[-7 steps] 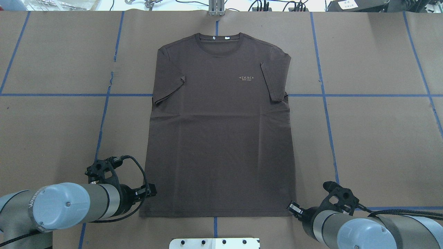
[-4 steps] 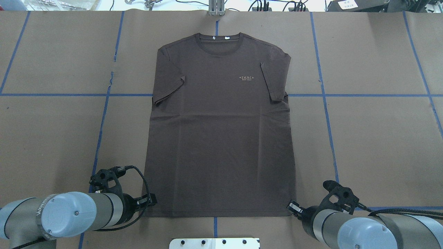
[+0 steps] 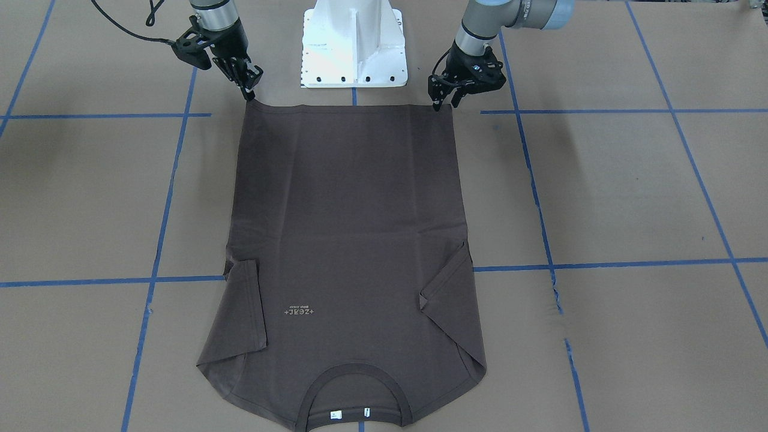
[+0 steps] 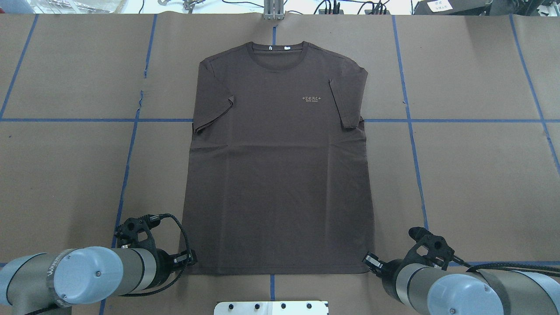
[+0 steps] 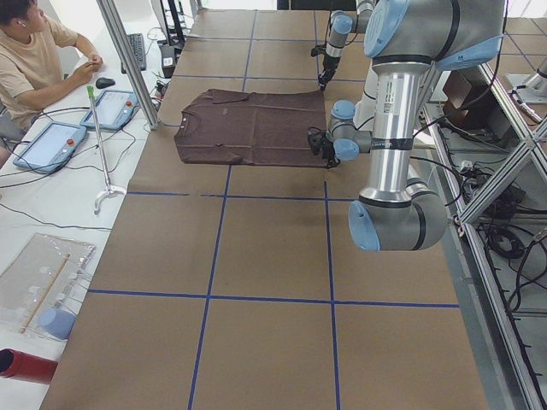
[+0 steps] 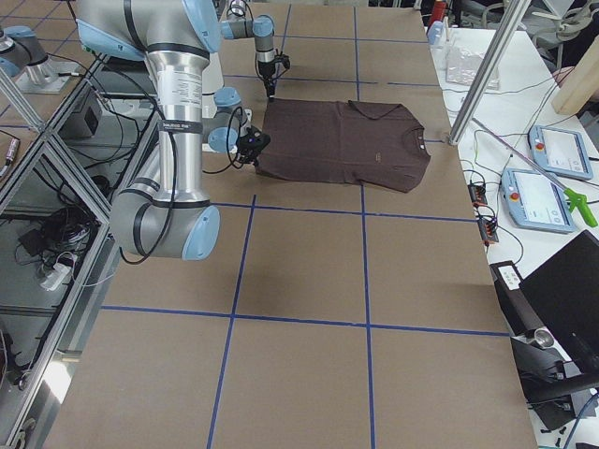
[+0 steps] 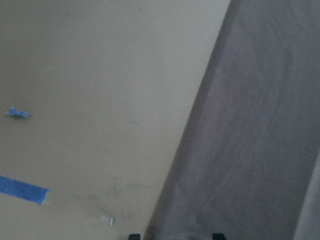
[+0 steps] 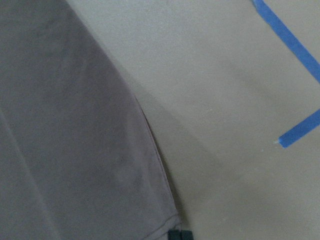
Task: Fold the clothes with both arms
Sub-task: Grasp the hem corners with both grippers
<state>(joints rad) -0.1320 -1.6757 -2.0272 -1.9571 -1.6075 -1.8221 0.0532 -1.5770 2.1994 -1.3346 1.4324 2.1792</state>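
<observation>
The dark brown T-shirt (image 4: 280,175) lies flat and face up on the brown table, collar at the far side, sleeves folded inward. It also shows in the front view (image 3: 354,228). My left gripper (image 4: 192,258) is open, low at the near left hem corner. In the left wrist view (image 7: 175,236) its two tips stand apart on either side of the shirt's edge. My right gripper (image 4: 368,260) is at the near right hem corner. In the right wrist view (image 8: 179,235) its tips are together on that corner, which peaks slightly in the front view (image 3: 249,95).
The white pedestal base (image 3: 354,48) stands just behind the hem, between the arms. Blue tape lines (image 4: 411,144) cross the brown paper. A metal post (image 4: 273,11) stands at the far edge. An operator (image 5: 34,51) sits by tablets off the table.
My left arm has drawn back toward the near edge, bringing its gripper down to the left hem corner. The right arm and the shirt have not moved.
</observation>
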